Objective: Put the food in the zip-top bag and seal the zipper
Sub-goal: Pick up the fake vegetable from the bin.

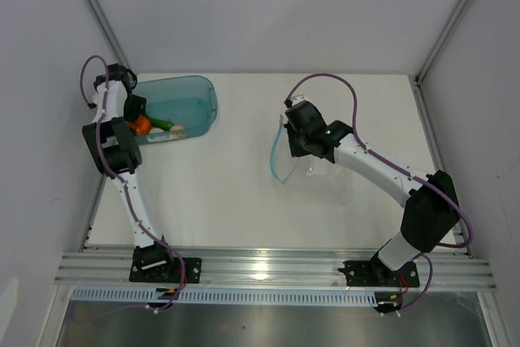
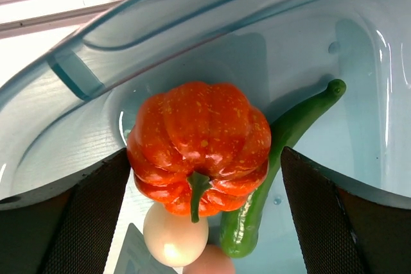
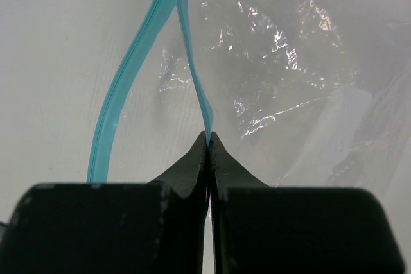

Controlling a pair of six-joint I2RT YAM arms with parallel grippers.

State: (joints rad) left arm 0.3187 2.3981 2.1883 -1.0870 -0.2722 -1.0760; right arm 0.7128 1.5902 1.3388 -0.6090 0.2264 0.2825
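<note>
Small clear floppy plastic zip-top bag (image 3: 282,62) is right of table centre, at the tip of the right arm. Its thin light-blue plastic zipper (image 3: 128,75) is parted. One strip is pinched and the other bows away to the left, so the mouth stands open. In the top view the zipper (image 1: 275,156) shows as a blue arc just left of the wrist. The crinkled film of the bag (image 1: 299,166) is below the wrist. Cannot tell whether the lower film touches the table. A pale rectangular patch shows through the film. If it carries any print, it is too blurred to read.

Right gripper (image 3: 210,140): black fingers fully closed, pads together, clamped on the one zipper strip at its near end.

The food is well apart from the bag, inside a teal translucent rectangular plastic tub (image 1: 191,99) at the far left of the table.
- The ridged orange fruit (image 2: 199,149), pumpkin-shaped with a green stem, is in the middle of the left wrist view.
- The slim green vegetable (image 2: 282,139) is curved and pepper-like. It lies against the right side of the fruit.
- The cream-white egg-shaped piece (image 2: 174,235) is just below the fruit and touches it.
- A peach-coloured rounded bit shows at the bottom edge, mostly cut off.

Left gripper (image 2: 205,158): jaws as wide as they go and holding nothing. One black finger (image 2: 96,216) is on each side of the orange fruit, low inside the tub. The left pad is very near the fruit, but contact is not clear.

White table (image 1: 244,201) carries the tub and both arm bases at its near rail.
</note>
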